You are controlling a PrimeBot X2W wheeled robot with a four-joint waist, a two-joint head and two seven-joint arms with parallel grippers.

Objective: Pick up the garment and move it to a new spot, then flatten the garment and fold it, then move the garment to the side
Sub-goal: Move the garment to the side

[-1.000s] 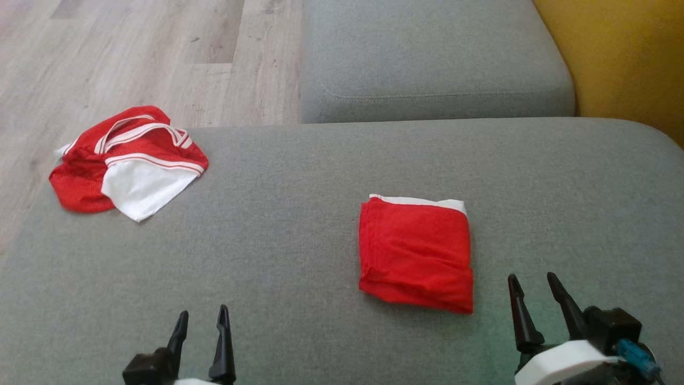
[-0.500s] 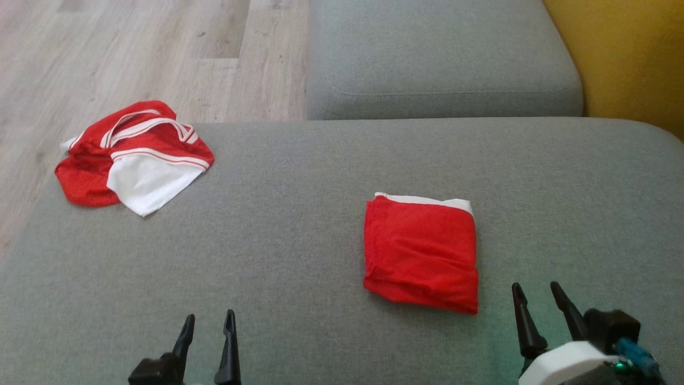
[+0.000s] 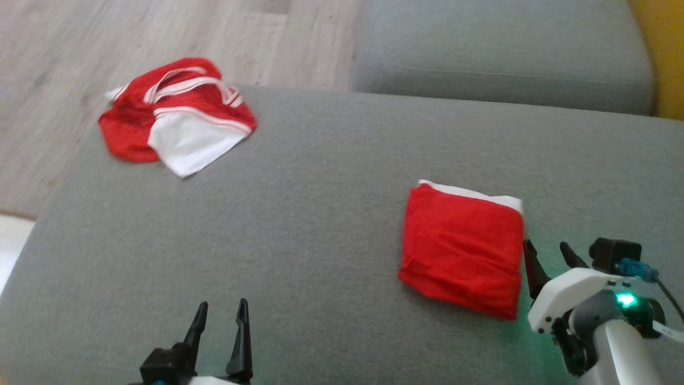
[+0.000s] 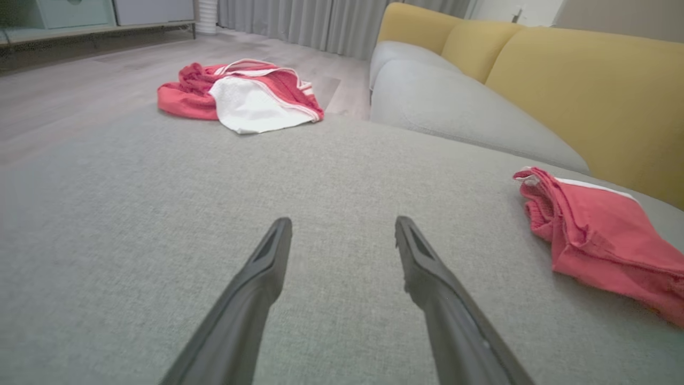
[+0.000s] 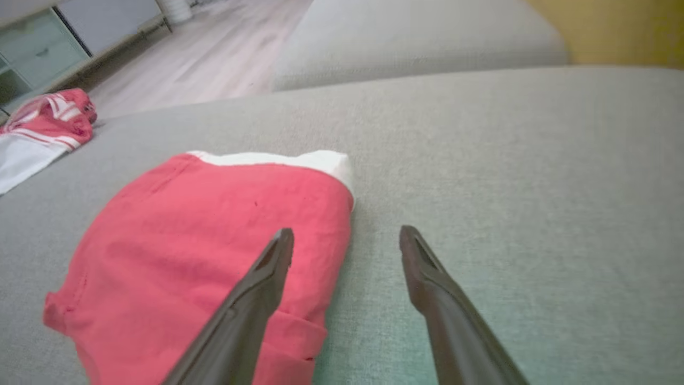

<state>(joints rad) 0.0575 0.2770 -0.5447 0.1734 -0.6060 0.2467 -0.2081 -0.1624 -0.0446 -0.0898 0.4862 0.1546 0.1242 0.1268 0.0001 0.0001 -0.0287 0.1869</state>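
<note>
The right pincer [image 3: 545, 244], jaws wide, sits just beside the right edge of the folded red garment [image 3: 462, 248], which lies on the grey sofa cushion [image 3: 320, 214]. The left pincer [image 3: 223, 303] waits wide over bare fabric. A shallow pinch could catch only the top layer and spill the fold. The camera has swung since a second ago, and the right pincer has closed in on the garment.

No text, label, brand, number or sign can be read. Nothing legible is carried by the folded red garment [image 3: 462, 251], the crumpled red-and-white garment [image 3: 176, 115] or the grey sofa cushion [image 3: 320, 214] — plain fabric throughout.
</note>
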